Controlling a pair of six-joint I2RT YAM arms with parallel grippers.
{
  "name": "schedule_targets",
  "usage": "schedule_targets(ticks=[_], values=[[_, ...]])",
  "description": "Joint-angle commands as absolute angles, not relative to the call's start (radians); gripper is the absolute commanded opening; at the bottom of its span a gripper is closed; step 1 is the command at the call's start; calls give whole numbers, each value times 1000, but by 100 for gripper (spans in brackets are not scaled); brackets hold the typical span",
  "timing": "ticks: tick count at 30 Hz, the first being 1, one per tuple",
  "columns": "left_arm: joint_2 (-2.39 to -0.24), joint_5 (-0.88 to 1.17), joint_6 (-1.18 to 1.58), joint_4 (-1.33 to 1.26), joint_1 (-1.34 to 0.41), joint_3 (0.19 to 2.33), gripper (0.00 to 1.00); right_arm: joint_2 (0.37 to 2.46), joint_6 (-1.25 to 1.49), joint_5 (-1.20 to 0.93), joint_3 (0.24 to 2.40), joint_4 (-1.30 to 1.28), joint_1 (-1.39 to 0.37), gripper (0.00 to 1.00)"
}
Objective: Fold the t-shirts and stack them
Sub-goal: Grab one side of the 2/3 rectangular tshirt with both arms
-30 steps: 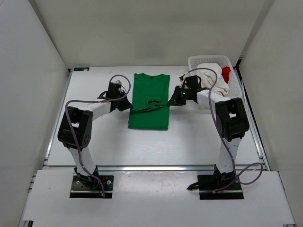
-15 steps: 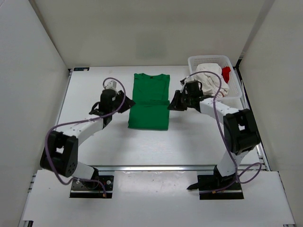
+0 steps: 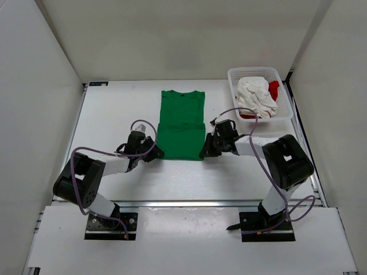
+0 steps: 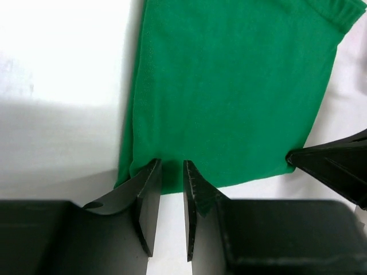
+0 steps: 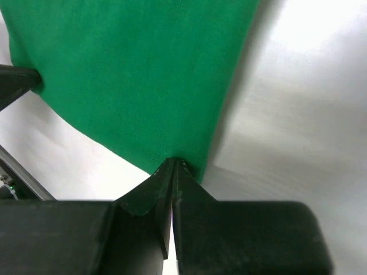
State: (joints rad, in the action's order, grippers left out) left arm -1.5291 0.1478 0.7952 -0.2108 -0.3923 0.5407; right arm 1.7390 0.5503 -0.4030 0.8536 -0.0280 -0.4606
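Now nearer, left gripper [image 4: 172, 167] parted, right gripper [image 5: 174, 162] pinching green t-shirt [image 3: 181, 123] hem

Green cloth t-shirt [image 3: 182, 123] lies flat on the white table top [image 3: 114, 109], mid-table. White plastic mesh basket [image 3: 232, 77] behind and right of it, holding the white cloth t-shirt [image 3: 255, 94], with the red cloth t-shirt [image 3: 274, 87] at its right. Left gripper [image 3: 156, 153] at near-left shirt corner, right gripper [image 3: 206, 152] at near-right.

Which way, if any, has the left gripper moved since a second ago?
Yes. The left gripper moved toward the table's near edge, farther from the basket, to the green t-shirt's near corner.
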Motion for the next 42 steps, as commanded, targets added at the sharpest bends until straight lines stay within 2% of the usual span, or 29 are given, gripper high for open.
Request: schedule_targets(ticks=[1,4,7,10,11,12,15,20,25,30,37,39,41,42], values=[[-1482,135,813,-199,-406,447,33,1697,560,-344,758,-8,-477,0],[-1379,85,831,-216,-460,345,35,1655,577,-356,688,18,-494,0],[-1280,109,848,-216,-439,258,37,1599,584,-342,649,14,-518,0],[-1137,94,834,-129,-417,247,44,1519,580,-362,623,23,-520,3],[-1080,81,821,-111,-417,252,47,1497,583,-376,609,31,-520,13],[-1048,57,801,-72,-413,253,54,1453,577,-374,600,43,-519,23],[-936,49,772,0,-379,244,63,1353,578,-345,545,43,-523,35],[-925,83,745,34,-345,178,61,1365,581,-360,496,52,-483,37],[-1037,38,772,-17,-446,210,60,1446,583,-367,517,60,-514,38],[-1123,34,785,-51,-495,258,50,1494,600,-394,529,103,-509,34],[-1199,28,781,-81,-520,267,37,1542,600,-413,549,132,-503,18],[-1218,18,782,-86,-531,278,22,1539,594,-399,557,133,-512,7],[-1220,21,781,-81,-537,287,11,1537,597,-405,555,123,-514,0],[-1209,12,778,-63,-544,284,4,1525,595,-399,545,117,-520,0]])
